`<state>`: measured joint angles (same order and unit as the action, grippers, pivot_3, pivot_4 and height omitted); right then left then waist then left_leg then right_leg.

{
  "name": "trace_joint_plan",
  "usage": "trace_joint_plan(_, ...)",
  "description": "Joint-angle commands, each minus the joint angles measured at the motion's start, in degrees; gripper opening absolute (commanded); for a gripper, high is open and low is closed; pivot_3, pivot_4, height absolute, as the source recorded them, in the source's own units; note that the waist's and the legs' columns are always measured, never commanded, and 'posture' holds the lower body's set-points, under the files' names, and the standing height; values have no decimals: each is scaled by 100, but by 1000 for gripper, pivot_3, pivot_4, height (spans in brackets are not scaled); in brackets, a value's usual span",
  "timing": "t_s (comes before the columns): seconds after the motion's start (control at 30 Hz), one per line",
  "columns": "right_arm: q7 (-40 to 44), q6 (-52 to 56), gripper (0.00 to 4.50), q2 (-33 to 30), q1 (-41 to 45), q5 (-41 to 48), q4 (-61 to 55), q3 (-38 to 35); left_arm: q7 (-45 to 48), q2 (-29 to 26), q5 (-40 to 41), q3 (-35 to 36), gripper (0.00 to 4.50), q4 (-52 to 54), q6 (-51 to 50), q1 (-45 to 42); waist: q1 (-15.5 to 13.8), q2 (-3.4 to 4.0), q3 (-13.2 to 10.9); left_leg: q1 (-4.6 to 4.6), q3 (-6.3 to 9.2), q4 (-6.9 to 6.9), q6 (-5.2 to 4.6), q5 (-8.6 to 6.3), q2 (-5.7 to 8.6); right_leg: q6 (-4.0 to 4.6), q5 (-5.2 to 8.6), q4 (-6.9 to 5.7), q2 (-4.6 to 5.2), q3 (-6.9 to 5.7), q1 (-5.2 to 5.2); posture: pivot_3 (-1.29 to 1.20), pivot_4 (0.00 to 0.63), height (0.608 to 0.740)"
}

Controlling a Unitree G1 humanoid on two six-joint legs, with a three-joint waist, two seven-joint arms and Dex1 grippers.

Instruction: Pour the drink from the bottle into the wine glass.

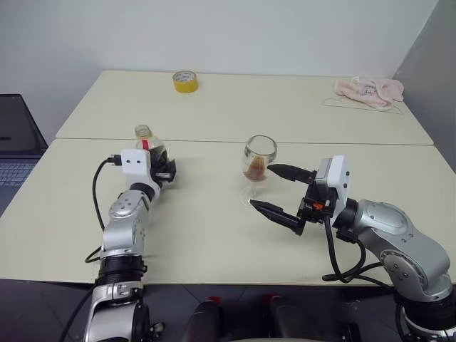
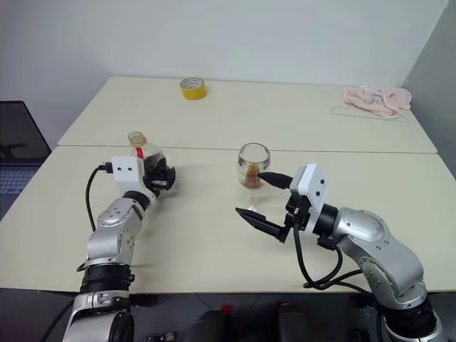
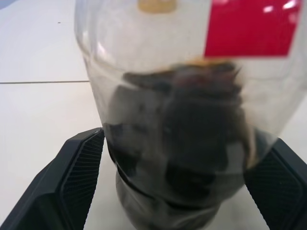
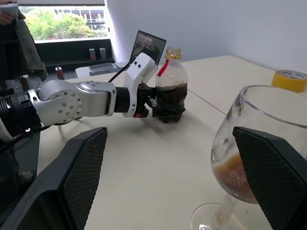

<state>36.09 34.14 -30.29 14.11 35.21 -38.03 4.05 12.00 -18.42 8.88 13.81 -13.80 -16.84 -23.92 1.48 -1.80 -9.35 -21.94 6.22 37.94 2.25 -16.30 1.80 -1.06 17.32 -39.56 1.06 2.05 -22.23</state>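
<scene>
Upright, the bottle (image 1: 147, 144) stood between the spread left gripper (image 3: 158, 191); right gripper (image 1: 281, 191) gaped at the wine glass's (image 1: 259, 158) four o'clock.

The bottle's (image 1: 151, 151) lower half hides behind the left tool (image 1: 165, 171) at centre left. In the left wrist view its top is cut off. The wine glass's (image 4: 249, 158) foot runs off the lower right edge.

Yellow tape roll (image 1: 185, 81) far side of table (image 1: 214, 235) — pink cloth (image 1: 369, 90) far-right corner, laptop (image 1: 18, 142) left.
</scene>
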Motion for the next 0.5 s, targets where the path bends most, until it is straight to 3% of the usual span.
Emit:
trace_joint_plan(0.03,16,-87,4500,-27,45,28,-234,-48,50,-68,50,20,4462,314,130,58,0,0,0,0,0,0,0,0,0,0,0,0,0,1,0,0,150,740)
trace_joint_plan(0.33,-21,-202,4500,-93,-206,-167,-228,-126,318,-212,-51,-169,4462,566,274,261,-1,0,0,0,-1,0,-1,0,0,0,0,2,0,1,1,0,150,740)
trace_joint_plan(0.5,-5,-328,4500,-308,-622,-351,-237,-378,559,-416,12,-135,4462,1256,158,852,4,1,0,0,-2,-3,-1,-1,-2,0,0,3,0,4,0,0,150,740)
